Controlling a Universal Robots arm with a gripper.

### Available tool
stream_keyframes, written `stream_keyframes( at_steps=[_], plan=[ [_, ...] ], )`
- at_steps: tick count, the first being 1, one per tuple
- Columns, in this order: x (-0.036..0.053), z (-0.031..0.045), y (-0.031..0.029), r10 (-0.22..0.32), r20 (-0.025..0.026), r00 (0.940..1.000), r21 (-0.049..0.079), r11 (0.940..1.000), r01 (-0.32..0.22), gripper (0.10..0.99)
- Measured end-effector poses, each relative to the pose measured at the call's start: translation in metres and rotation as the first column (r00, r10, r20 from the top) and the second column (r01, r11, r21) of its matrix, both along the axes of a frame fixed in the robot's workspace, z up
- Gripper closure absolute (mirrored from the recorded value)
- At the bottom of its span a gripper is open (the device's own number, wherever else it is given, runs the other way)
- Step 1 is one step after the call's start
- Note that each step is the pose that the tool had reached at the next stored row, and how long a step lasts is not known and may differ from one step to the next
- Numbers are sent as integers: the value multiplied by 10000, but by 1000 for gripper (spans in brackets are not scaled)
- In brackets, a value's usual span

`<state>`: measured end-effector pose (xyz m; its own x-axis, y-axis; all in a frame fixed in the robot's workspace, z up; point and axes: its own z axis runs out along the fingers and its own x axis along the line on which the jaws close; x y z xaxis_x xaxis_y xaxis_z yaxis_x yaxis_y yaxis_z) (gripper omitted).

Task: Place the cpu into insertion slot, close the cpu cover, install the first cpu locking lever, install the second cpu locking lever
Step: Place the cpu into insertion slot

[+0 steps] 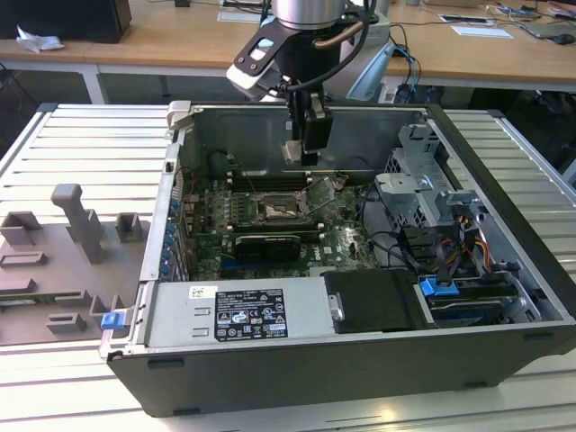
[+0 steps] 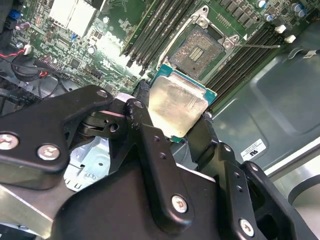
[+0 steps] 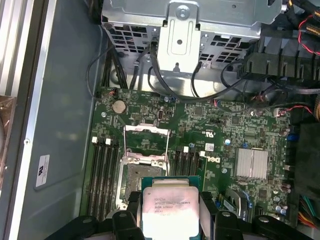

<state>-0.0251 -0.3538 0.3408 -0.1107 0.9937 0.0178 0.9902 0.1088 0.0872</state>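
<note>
"Second wrist view: what is the claw [image 2: 174, 111] doing?"

"It is shut on the cpu [image 2: 181, 100]. One black finger [image 2: 142, 97] is on each side, and the shiny top faces the camera."

"Where is the cpu?"

"It hangs in the air, inside the case [image 1: 378, 378]. It is above the board, near the slot [image 2: 200, 49], and not touching it. In the first wrist view the cover [image 3: 145, 128] is swung up, so the slot is bare."

"How should it go in?"

"I think it must stay flat, with its corners over the slot's corners. Then it should go straight down, slow and soft. A push or a tilt could bend the tiny pins."

"Any writing?"

"The cpu top has dark print in the first wrist view. A white sticker [image 3: 42, 170] sits on the case wall. In the exterior view a big label [image 1: 247, 315] is on the silver box. I cannot make out the words."
</note>
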Motion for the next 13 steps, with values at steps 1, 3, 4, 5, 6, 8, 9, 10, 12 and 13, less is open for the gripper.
stream_keyframes(
  at_steps=[1, 3, 4, 5, 6, 8, 9, 10, 12, 13],
  plan=[
    [0, -2, 0, -17, -1, 10000, 0, 10000, 17, 545],
    [0, -7, 0, -56, 0, 10000, 0, 10000, 56, 545],
    [0, -10, 0, -82, 0, 10000, 0, 10000, 82, 545],
    [0, -12, 0, -95, 0, 10000, 0, 10000, 95, 545],
    [0, -14, 0, -108, 0, 9999, 1, 9999, 108, 545],
    [0, -18, 0, -137, 0, 9999, 0, 9999, 137, 545],
    [0, -21, 0, -159, 0, 9999, 0, 9999, 159, 545],
    [0, -24, 0, -183, 0, 9998, 0, 9998, 183, 545],
    [0, -28, 0, -208, 0, 9998, 0, 9998, 208, 545],
    [0, -31, 0, -221, 0, 9998, 1, 9998, 221, 545]
  ],
)
